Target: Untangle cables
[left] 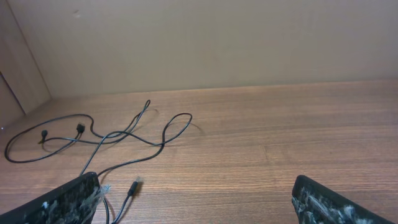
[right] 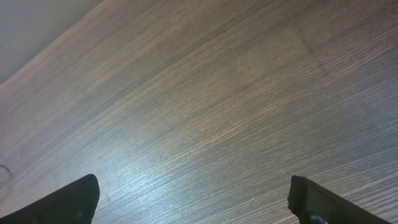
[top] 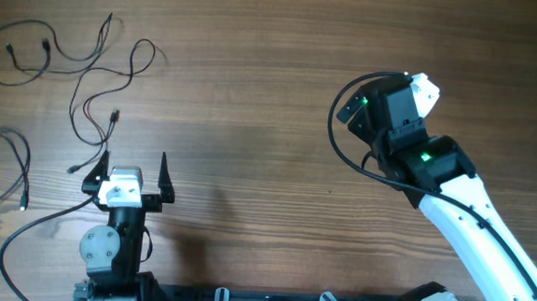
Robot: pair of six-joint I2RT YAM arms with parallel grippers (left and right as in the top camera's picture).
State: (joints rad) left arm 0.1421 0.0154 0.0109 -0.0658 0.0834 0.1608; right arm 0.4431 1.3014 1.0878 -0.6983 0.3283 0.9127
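The cables (top: 87, 65) are thin black wires sprawled in loose, overlapping loops at the table's far left. In the left wrist view these cables (left: 118, 134) lie ahead and to the left, and a small plug end (left: 134, 185) rests just inside the left finger. Another thin cable (top: 20, 159) curves apart at the left edge. My left gripper (top: 135, 166) stands open just below the loops, and one wire end lies by its left fingertip. My left gripper (left: 199, 208) holds nothing. My right gripper (top: 373, 96) is open over bare wood at the right. In its own view my right gripper (right: 193, 205) has only table between its fingers.
The wooden table (top: 253, 94) fills the overhead view. A beige wall (left: 217, 43) rises behind the table's far edge. A thicker black cable (top: 35, 225) runs from the left arm's base, and another (top: 343, 155) loops beside the right arm.
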